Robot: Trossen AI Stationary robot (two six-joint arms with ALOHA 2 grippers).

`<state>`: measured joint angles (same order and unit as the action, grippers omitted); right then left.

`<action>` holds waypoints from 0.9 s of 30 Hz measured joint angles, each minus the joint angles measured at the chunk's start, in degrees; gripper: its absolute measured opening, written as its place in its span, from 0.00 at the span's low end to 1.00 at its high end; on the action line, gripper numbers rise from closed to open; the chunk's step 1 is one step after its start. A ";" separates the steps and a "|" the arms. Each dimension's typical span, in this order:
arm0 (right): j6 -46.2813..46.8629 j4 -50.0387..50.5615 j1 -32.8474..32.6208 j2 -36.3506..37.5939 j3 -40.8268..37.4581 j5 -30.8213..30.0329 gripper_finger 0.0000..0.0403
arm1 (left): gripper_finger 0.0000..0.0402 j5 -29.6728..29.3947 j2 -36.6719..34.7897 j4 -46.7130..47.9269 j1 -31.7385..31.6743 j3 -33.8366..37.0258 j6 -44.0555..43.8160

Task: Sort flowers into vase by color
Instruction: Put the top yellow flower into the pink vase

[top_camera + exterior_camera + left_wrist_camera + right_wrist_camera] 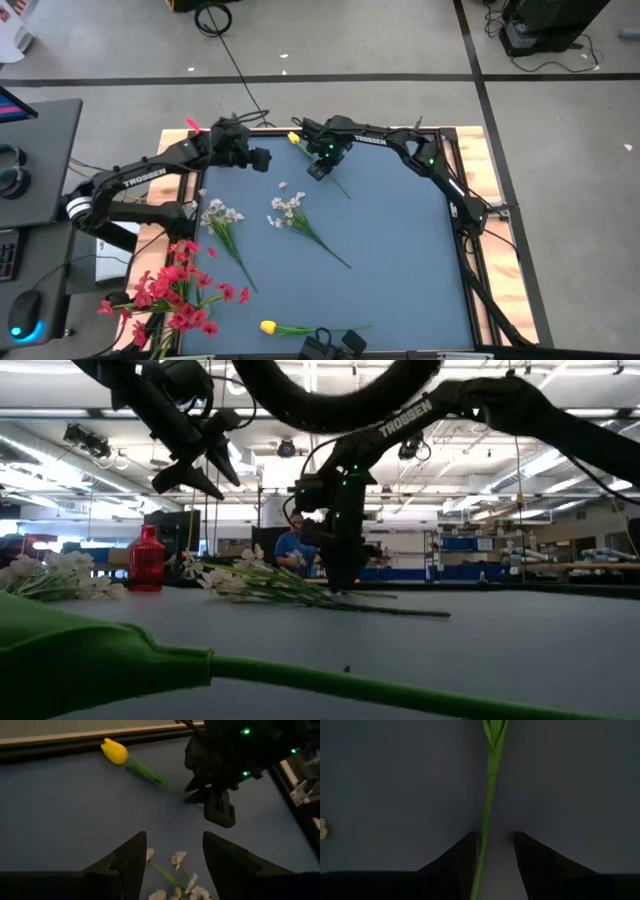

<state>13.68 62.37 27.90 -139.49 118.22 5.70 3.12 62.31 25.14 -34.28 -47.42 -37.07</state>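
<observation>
A yellow tulip (294, 139) lies at the table's far side, its green stem (489, 785) running toward the middle. My right gripper (318, 170) points down over that stem, open, with one finger on each side of it (495, 837). My left gripper (262, 158) hangs open above the table to the left of it, over white blossoms (176, 859). Two white sprays (222, 218) (290, 212) lie flat mid-table. Red flowers (175, 290) lie at the near left. A second yellow tulip (268, 327) lies at the near edge. The red vase (146, 560) stands upright at the far left. My right gripper comes at the tulip's stem from above with its fingers across it, below the leaves. The stem (483, 845) runs close along one finger (465, 850). Whether that finger touches it I cannot tell. The tulip lies flat on the table.
The table's right half (400, 260) holds no flowers. A wooden rim (470, 135) borders the mat. A person (296, 548) sits in the room beyond the table. The near tulip's stem (300, 680) fills the low view's foreground.
</observation>
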 joint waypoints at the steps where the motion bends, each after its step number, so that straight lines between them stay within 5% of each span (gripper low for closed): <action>1: -0.16 0.04 0.00 -0.37 0.09 -0.34 0.35 | 0.50 0.54 0.30 0.10 0.00 -0.02 -0.10; 9: -3.41 2.73 -0.11 -0.32 0.08 -1.57 0.03 | 0.50 1.27 1.56 -0.45 -0.09 0.03 -0.76; 19: -1.39 2.25 0.72 7.30 -0.37 4.64 0.01 | 0.50 1.29 1.50 -4.03 -0.31 0.03 -1.40; 27: -1.21 -16.30 0.76 18.06 -0.28 8.87 0.01 | 0.50 1.29 1.50 -12.83 0.14 0.03 -2.35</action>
<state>12.47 46.07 28.66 -121.43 117.94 14.57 4.40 63.81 12.31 -34.14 -47.40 -39.42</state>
